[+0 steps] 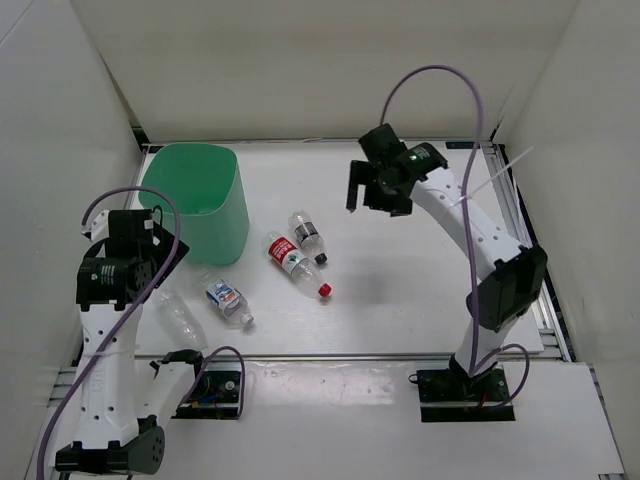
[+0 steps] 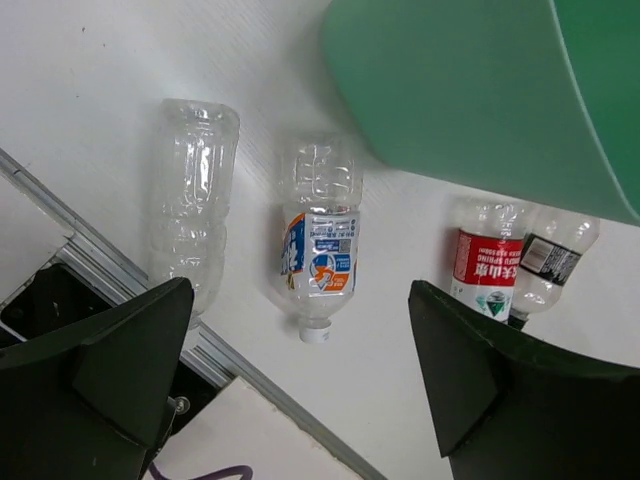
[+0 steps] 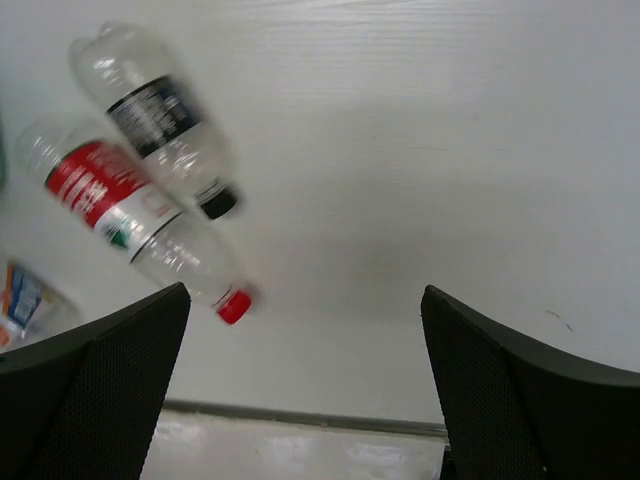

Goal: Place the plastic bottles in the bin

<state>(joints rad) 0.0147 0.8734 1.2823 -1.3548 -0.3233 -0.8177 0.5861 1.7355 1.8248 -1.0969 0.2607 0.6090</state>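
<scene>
**Table** point(image 1: 420, 300): white, flat top, walled on three sides. It carries every item below.

**Bin** point(image 1: 218, 228): mint-green, upright, mouth open upward. It stands at the far left of the table, just beyond the left arm's wrist. Nothing can be seen inside it from the top view.

**Right gripper** point(image 3: 304, 291): raised over bare table at the far right, well apart from the bottles. The jaws are spread wide and hold nothing.

**Left gripper** point(image 2: 300, 288): hangs above the near-left part of the table. The jaws are spread wide and hold nothing. Its own camera looks down on all four bottles and the bin's side.

**Red-labelled bottle** point(image 1: 293, 262): on its side on the table, right of the bin, red cap toward the near right.

**Unlabelled bottle** point(image 1: 180, 318): clear, on its side by the near-left table edge, partly hidden by the left arm in the top view.

**Black-labelled bottle** point(image 1: 307, 236): dark cap, lying just beside the red-labelled one on its far side.

**Blue-white-labelled bottle** point(image 1: 227, 299): lying between the unlabelled and red-labelled bottles, near the bin's base.
</scene>
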